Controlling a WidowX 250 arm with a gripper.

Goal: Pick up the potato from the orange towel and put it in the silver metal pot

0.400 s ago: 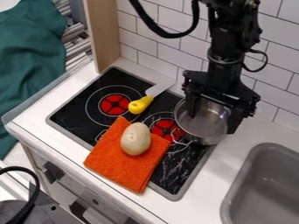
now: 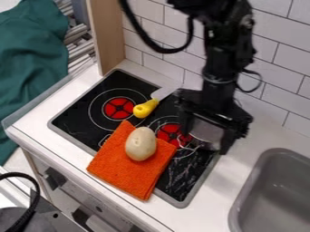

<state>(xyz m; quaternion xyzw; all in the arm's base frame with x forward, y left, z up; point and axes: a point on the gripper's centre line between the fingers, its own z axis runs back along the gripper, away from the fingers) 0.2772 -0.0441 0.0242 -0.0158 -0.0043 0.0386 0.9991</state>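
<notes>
Light bright, mostly even and diffuse; we can't place its source. Glossy white wall tiles at one o'clock read pale, no hard shadows. We note soft sheen on the shiny silver metal pot, right of centre towards three o'clock; gentle shading low on the smooth cream oval potato; blur over the black jointed robot arm, one o'clock.
</notes>
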